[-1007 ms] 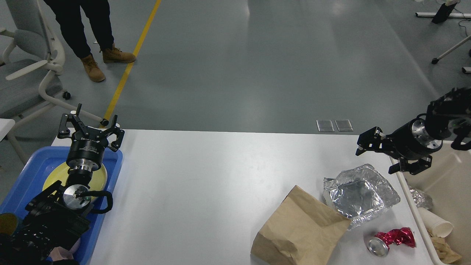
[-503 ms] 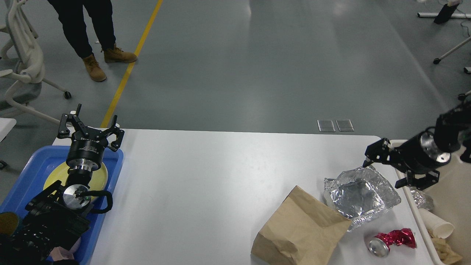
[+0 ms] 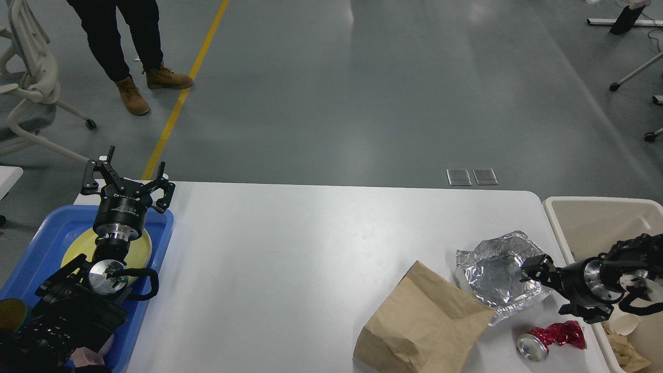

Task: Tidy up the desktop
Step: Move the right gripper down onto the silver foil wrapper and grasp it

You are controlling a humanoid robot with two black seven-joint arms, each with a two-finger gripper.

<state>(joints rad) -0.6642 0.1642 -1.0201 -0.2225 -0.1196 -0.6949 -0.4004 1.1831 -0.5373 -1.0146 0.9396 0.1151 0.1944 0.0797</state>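
The desktop is a wide white tabletop. At its right end lie a crumpled foil tray, a brown paper bag and a crushed red can. My right gripper sits low at the foil tray's right edge; its fingers are dark and I cannot tell whether they are open. My left gripper is open and empty, held above the far end of the blue tray.
The blue tray at the left holds a yellow plate. A beige bin at the right edge holds a paper cup and scraps. A person's legs and an office chair stand beyond the table.
My right arm has dropped down and toward me, from above the table's far right corner to the foil tray's right edge. The left arm has not moved. The chair at far left shifted.
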